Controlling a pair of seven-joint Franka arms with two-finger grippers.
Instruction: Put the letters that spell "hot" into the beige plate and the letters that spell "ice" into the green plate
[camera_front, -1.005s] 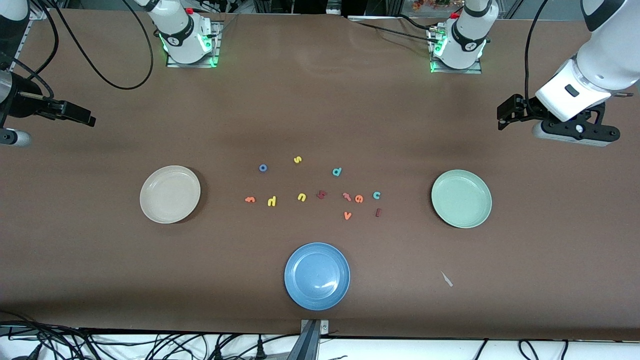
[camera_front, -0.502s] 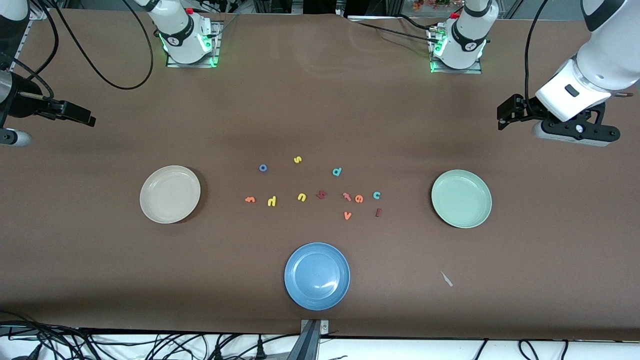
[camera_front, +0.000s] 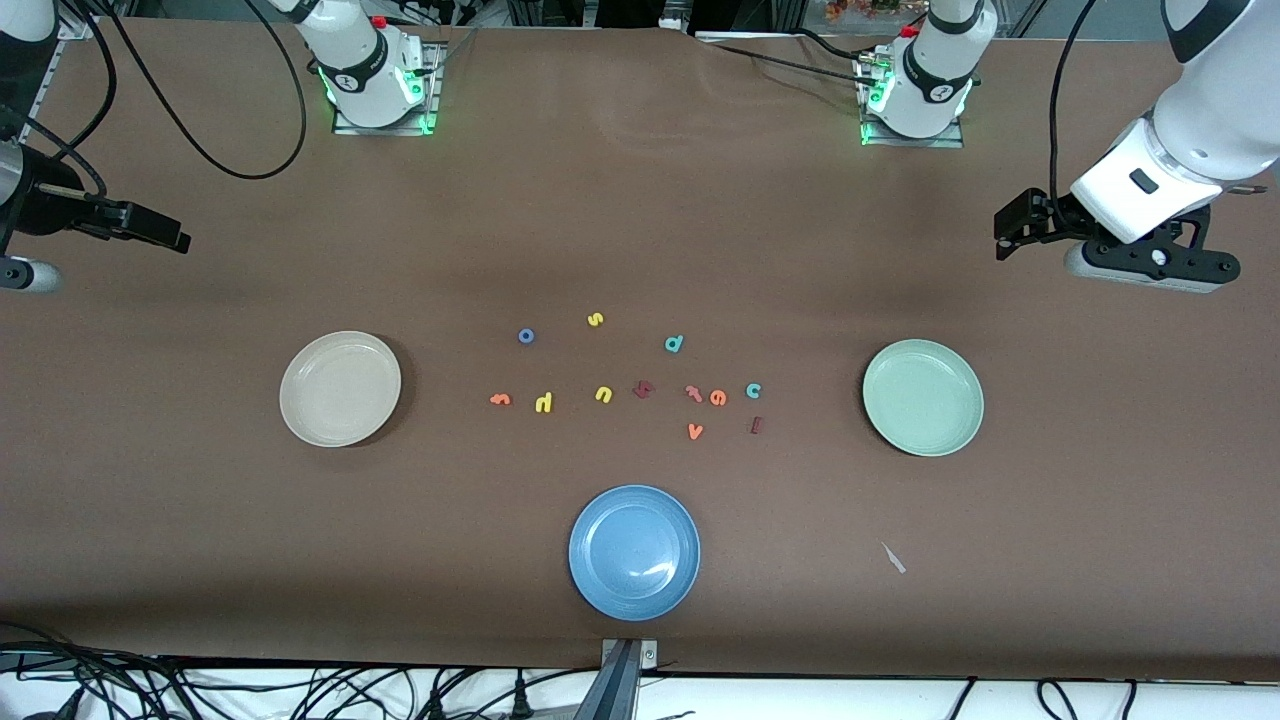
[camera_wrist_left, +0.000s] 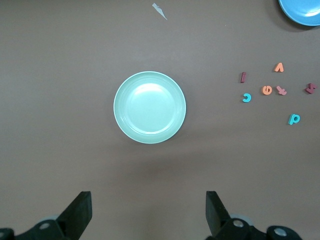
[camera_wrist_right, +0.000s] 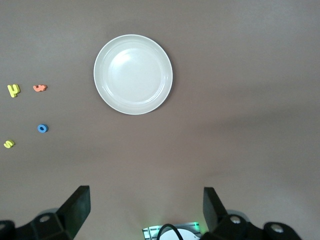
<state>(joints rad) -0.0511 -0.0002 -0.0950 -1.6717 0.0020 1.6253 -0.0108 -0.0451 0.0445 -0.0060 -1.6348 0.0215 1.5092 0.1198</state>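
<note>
Small foam letters lie scattered mid-table. The blue "o" (camera_front: 526, 336), yellow "h" (camera_front: 543, 403) and orange hooked "t" (camera_front: 500, 399) lie toward the beige plate (camera_front: 340, 388). The orange "e" (camera_front: 718, 398), teal "c" (camera_front: 753, 391) and dark red "i" (camera_front: 757, 425) lie toward the green plate (camera_front: 922, 397). Both plates hold nothing. My left gripper (camera_front: 1012, 232) hangs open over bare table at the left arm's end, with the green plate (camera_wrist_left: 149, 107) in its wrist view. My right gripper (camera_front: 165, 232) hangs open at the right arm's end, looking at the beige plate (camera_wrist_right: 133, 74).
A blue plate (camera_front: 634, 552) sits nearest the front camera. Among the letters also lie a yellow "s" (camera_front: 595, 320), yellow "u" (camera_front: 603, 394), teal "d" (camera_front: 674, 344), dark red chunky letter (camera_front: 643, 389), salmon letter (camera_front: 693, 392) and orange "v" (camera_front: 695, 431). A paper scrap (camera_front: 893, 558) lies nearby.
</note>
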